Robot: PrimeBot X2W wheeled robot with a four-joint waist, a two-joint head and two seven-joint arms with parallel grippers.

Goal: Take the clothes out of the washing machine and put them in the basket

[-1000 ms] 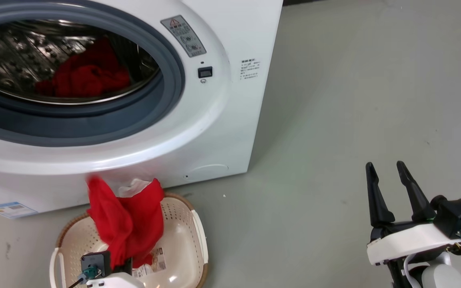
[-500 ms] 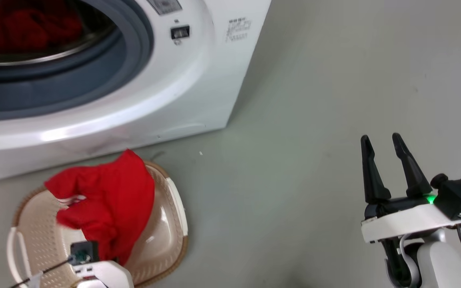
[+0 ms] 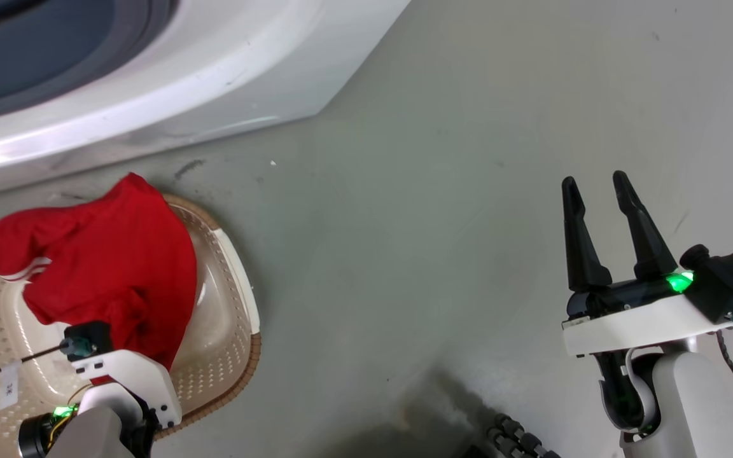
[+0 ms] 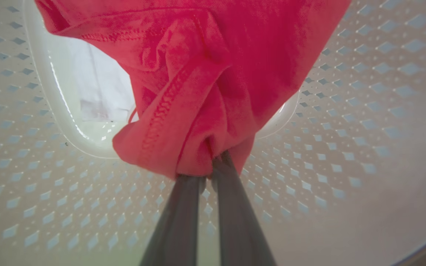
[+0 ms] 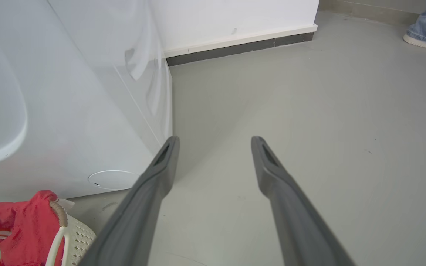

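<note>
Down tips the head camera since 1 second ago, so the washing machine (image 3: 214,70) has slid into the upper left corner of the head view, with a slice of its grey porthole seal (image 3: 35,57) at the top edge. That shift is the camera, not the machine. What really has moved is the red garment (image 3: 96,267). It hung tall over the basket before, and now it is slumped low and spread across the basket (image 3: 233,331) at the lower left. Its white-striped cuff (image 3: 26,270) is flung out toward the left edge, and a fold laps over the brown rim at the top.

Left gripper (image 4: 213,168), in its own wrist view, is clamped narrow on a bunched corner of that cloth. Its 2 fingers are pinched together, fabric billows above them, and the basket's perforated wall curves all around. In the head view those fingers are buried under the cloth, and the white wrist pokes up at the bottom left.

Over at the lower right, the right gripper (image 3: 594,179) stands above bare grey floor (image 3: 436,191), fingers apart and holding nothing, with a green light (image 3: 678,280) glowing at its base. Its wrist view has the machine's white side and a round cover (image 5: 111,180) on the left. The garment and basket edge sit in the lower left corner, a person's shoe (image 5: 425,38) is at the upper right, and dark skirting (image 5: 242,46) runs along the top.
</note>
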